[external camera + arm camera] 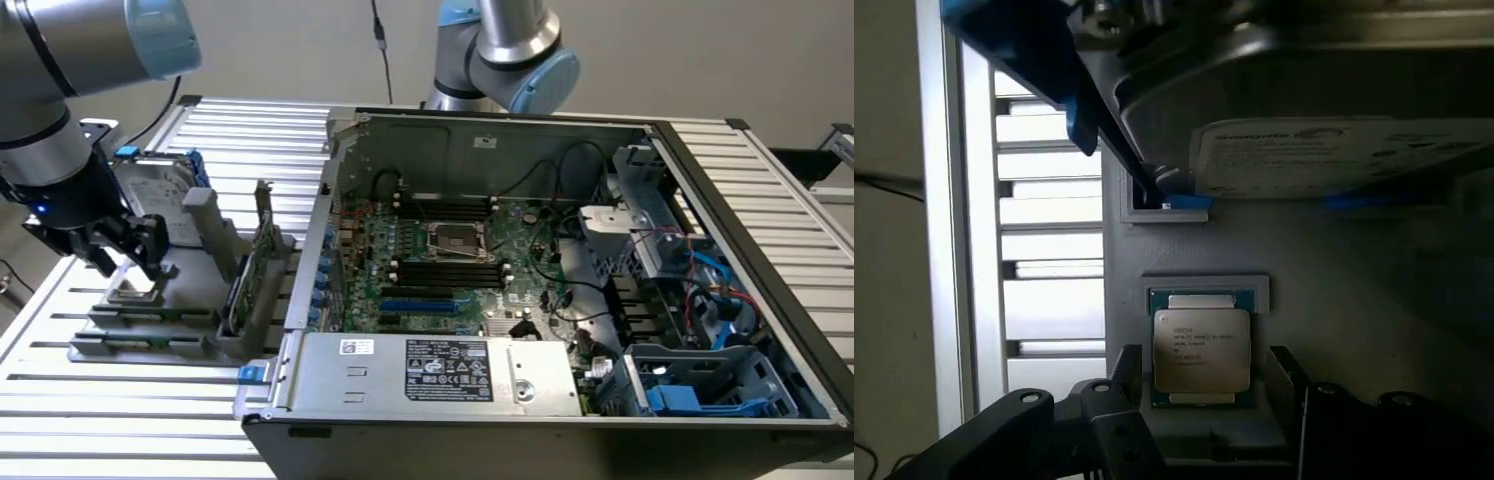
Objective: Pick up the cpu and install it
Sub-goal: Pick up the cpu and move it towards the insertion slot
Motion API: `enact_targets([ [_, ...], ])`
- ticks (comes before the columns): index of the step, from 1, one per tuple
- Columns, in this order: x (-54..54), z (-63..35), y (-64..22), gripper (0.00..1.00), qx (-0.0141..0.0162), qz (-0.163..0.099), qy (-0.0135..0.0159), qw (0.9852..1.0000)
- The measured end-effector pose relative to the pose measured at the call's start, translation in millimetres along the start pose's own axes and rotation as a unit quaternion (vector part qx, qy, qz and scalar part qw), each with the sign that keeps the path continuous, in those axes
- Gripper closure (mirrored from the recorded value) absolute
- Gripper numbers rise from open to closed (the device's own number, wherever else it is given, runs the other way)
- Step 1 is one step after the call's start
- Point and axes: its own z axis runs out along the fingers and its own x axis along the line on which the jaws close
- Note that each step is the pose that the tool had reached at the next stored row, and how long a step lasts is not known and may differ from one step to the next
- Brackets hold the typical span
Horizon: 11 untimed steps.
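The cpu (1201, 350), a small square chip with a dull silver top, lies flat in a recess of a grey holder (1334, 300). In the exterior view the cpu (134, 292) sits on that holder (147, 335) on the exterior view's left, outside the computer case. My gripper (130, 268) hangs just above it, open, with one dark finger (1124, 385) on each side of the chip and nothing gripped. The gripper (1204, 368) straddles the cpu. The motherboard socket (454, 238) lies inside the open case.
A silver hard drive with blue brackets (154, 195) stands in the holder just behind the cpu. The open computer case (667, 140) has its power supply (427, 372) at the front. A second arm (501, 50) stands behind the case. The slatted table (120, 440) carries everything.
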Motion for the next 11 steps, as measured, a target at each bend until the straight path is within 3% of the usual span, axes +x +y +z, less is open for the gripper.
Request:
enact_targets([
  [5,-0.6,8.2,-0.2,0.38,0.0000,0.000,0.0000,1.0000],
  [11,-2.1,10.3,-0.3,0.38,-0.0001,0.000,-0.0001,1.0000],
])
